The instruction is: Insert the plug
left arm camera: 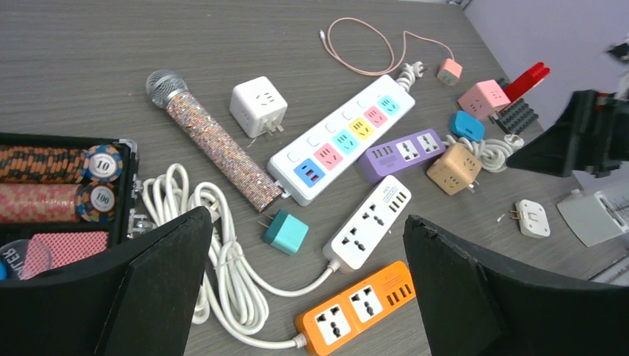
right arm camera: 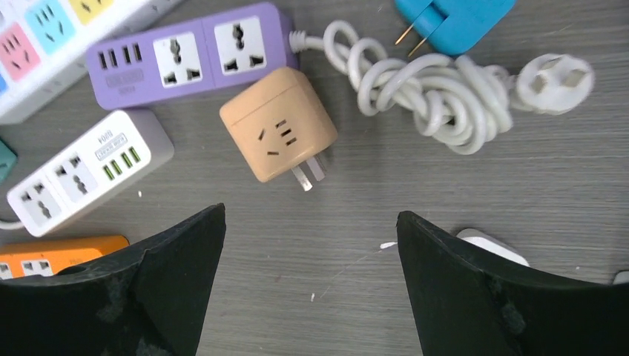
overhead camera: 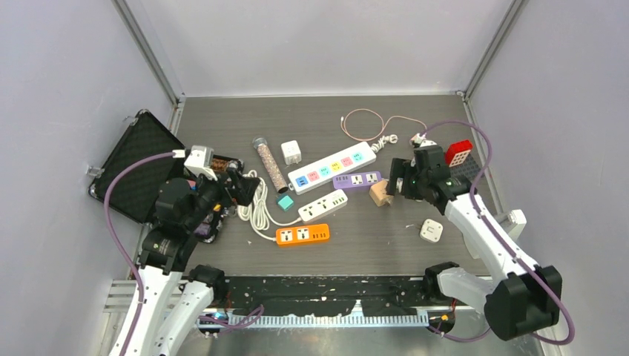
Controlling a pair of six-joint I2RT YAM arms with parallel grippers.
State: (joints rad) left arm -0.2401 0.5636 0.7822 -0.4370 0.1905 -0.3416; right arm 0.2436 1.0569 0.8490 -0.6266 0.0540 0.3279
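A tan cube plug [right arm camera: 278, 133] lies prongs toward me beside the purple power strip [right arm camera: 189, 55]; both also show in the top view, the plug [overhead camera: 380, 193] and the strip [overhead camera: 357, 179]. My right gripper [right arm camera: 310, 212] is open and empty, just above and right of the tan plug. My left gripper [left arm camera: 305, 216] is open and empty, hovering to the left of a teal plug [left arm camera: 286, 231], a small white strip [left arm camera: 369, 222] and an orange strip [left arm camera: 354, 308]. A long white strip [overhead camera: 331, 167] with coloured sockets lies mid-table.
A glittery microphone [overhead camera: 267, 163], a white cube adapter [overhead camera: 291, 152], a coiled white cable [overhead camera: 257, 208] and a black case [overhead camera: 137, 167] of poker chips are on the left. A flat white plug [overhead camera: 431, 231], a blue plug [right arm camera: 452, 18], a white cord coil [right arm camera: 438, 93] and a red block [overhead camera: 459, 152] are on the right.
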